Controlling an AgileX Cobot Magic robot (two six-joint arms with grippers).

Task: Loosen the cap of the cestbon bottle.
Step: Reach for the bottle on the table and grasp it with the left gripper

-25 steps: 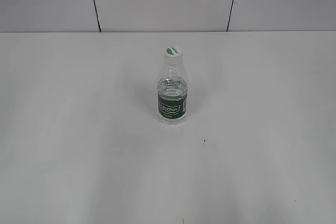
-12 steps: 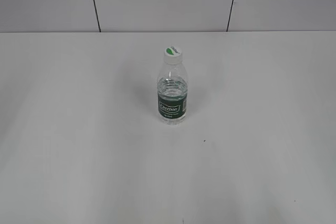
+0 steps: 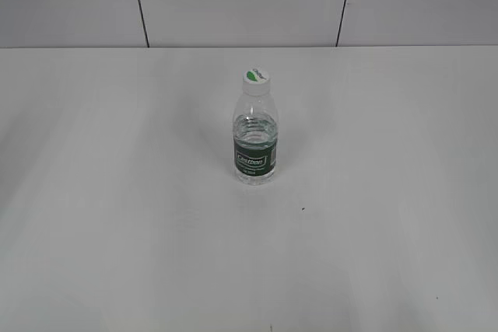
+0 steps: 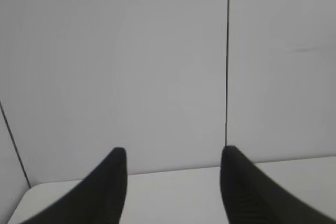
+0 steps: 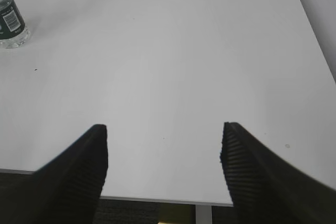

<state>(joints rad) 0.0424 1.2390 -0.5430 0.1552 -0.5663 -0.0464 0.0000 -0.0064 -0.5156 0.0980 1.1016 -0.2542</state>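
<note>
1. Here, in the exterior view, the cestbon bottle [image 3: 254, 143] stands upright near the middle of the white table [image 3: 101, 215], the cap [image 3: 256, 78] on its neck; no arm shows.
2. In the left wrist view, the left hand [image 4: 173, 157] is spread wide and holds nothing, facing the panelled wall [image 4: 131, 66] above the table's far edge.
3. In the right wrist view, the right hand [image 5: 164, 131] is wide open and holds nothing, above the table's near edge; the bottle sits well apart, at the upper left.
</note>
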